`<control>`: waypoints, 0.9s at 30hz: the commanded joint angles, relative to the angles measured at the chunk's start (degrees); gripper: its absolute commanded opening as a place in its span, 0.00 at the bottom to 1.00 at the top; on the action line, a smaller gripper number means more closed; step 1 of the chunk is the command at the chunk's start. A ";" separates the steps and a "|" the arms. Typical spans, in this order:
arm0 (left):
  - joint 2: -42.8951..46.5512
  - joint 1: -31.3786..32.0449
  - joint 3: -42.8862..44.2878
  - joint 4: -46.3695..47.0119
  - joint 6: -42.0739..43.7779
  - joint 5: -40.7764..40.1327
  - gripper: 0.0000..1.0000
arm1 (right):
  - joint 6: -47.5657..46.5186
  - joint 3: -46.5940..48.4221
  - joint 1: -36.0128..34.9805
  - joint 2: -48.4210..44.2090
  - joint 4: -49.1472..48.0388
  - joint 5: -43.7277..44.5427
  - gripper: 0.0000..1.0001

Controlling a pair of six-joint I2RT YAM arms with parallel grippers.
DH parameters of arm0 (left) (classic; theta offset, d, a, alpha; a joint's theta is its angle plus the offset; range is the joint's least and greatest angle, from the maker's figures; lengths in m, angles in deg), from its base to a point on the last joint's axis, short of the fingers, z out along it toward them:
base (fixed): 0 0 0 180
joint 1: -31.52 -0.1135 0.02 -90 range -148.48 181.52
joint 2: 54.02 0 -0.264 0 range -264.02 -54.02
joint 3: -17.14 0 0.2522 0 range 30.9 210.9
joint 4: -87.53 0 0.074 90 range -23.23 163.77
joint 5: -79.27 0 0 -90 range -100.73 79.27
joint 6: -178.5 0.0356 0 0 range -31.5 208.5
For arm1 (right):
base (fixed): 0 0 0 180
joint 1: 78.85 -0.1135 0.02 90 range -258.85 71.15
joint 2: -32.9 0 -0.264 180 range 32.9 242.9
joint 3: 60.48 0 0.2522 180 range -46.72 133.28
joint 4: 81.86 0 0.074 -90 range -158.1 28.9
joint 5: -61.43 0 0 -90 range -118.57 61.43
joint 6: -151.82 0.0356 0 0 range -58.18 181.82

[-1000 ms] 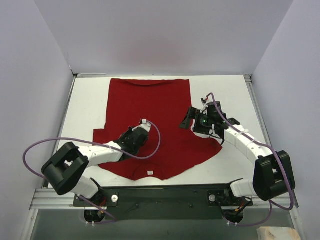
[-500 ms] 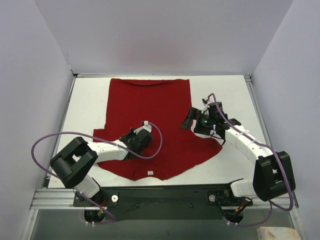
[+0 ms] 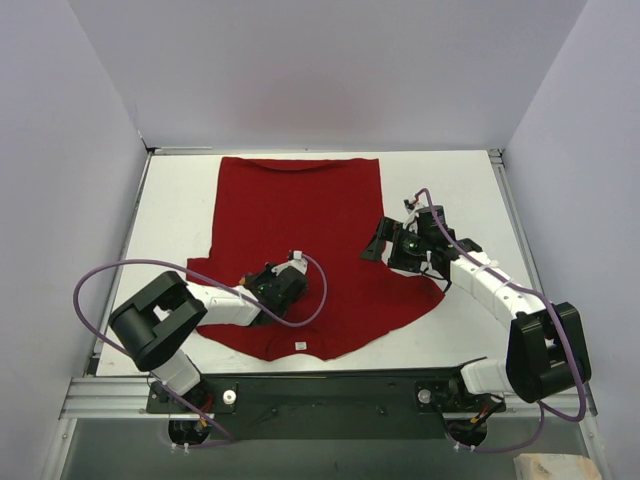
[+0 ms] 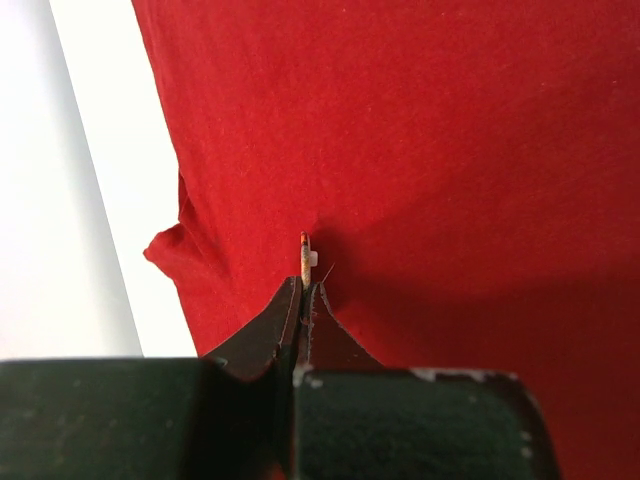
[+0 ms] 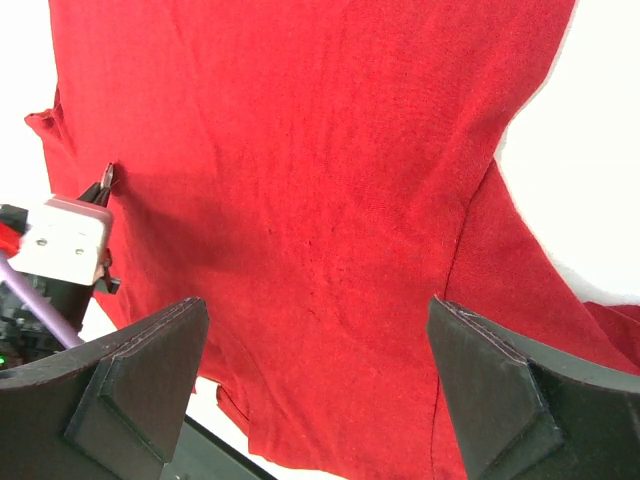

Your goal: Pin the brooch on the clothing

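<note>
The deep-red T-shirt (image 3: 300,205) lies flat on the white table, collar toward me, with its white label (image 3: 299,346) showing. My left gripper (image 3: 272,282) is low over the shirt's near left part. In the left wrist view it (image 4: 303,285) is shut on the brooch (image 4: 305,252), a thin golden-orange disc seen edge-on, sticking out of the tips just above the fabric (image 4: 450,150). My right gripper (image 3: 380,240) is open and empty above the shirt's right side (image 5: 330,180), near the right sleeve; its fingers (image 5: 150,370) are spread wide.
The white table (image 3: 175,215) shows on both sides of the shirt. Grey walls enclose the left, back and right. The left sleeve's corner (image 4: 165,250) lies just left of my left gripper. My left wrist (image 5: 65,240) shows in the right wrist view.
My left gripper has drawn back toward the near edge with the brooch, and its elbow has swung right. The right arm has barely moved.
</note>
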 commanded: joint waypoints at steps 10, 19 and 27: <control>-1.05 0.58 0.29 2.28 0.06 -2.64 0.00 | -0.35 0.21 0.69 -1.87 0.28 -1.43 0.96; -3.51 0.75 0.46 2.36 0.33 -3.60 0.00 | -0.27 0.12 0.69 -1.51 0.10 -1.86 0.96; -2.63 0.75 -1.03 4.73 2.35 -4.75 0.00 | -0.36 -0.14 0.95 -1.52 0.02 -1.69 0.96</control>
